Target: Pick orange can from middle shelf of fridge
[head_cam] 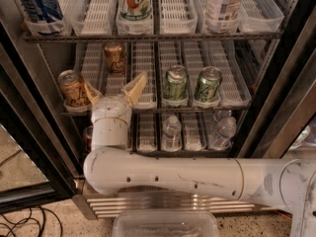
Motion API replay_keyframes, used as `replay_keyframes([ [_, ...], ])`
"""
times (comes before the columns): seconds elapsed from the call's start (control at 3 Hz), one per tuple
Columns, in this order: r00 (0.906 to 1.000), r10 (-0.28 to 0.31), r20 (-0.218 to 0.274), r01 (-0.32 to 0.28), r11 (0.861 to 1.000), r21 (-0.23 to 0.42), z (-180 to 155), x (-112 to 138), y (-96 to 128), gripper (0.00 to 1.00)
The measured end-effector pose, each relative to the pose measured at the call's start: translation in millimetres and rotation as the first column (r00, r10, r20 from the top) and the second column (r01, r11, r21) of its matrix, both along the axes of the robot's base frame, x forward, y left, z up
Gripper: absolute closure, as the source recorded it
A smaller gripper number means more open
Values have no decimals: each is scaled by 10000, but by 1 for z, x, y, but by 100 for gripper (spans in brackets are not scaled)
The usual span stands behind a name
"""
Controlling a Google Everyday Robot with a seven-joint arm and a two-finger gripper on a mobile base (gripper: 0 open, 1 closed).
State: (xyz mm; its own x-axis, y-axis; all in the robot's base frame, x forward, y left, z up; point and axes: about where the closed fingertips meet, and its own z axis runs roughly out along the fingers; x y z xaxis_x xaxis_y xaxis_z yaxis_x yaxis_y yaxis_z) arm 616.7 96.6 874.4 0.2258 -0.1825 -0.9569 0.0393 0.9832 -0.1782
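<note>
Two orange cans stand on the middle shelf (197, 109) of the fridge (276, 73). One orange can (73, 88) is at the front of the leftmost lane. The other orange can (114, 58) stands further back in the second lane. My gripper (112, 90) is open at the shelf's front edge, in line with the second lane. Its left finger (91, 93) is right beside the front-left can and its right finger (135, 87) reaches toward the third lane. The back can is beyond the fingertips, apart from them.
Two green-and-silver cans (176, 83) (208, 84) stand at the front right of the middle shelf. Water bottles (171, 131) are on the lower shelf, tall bottles (134, 1) in bins above. The black door frame (29, 147) is at the left. A clear tub (165, 224) sits below my arm.
</note>
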Motion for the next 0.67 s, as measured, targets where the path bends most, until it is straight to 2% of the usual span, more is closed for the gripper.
replay_keyframes([
  [0.67,9921,1035,-710,-1007,9941,407,10,28,9,8],
])
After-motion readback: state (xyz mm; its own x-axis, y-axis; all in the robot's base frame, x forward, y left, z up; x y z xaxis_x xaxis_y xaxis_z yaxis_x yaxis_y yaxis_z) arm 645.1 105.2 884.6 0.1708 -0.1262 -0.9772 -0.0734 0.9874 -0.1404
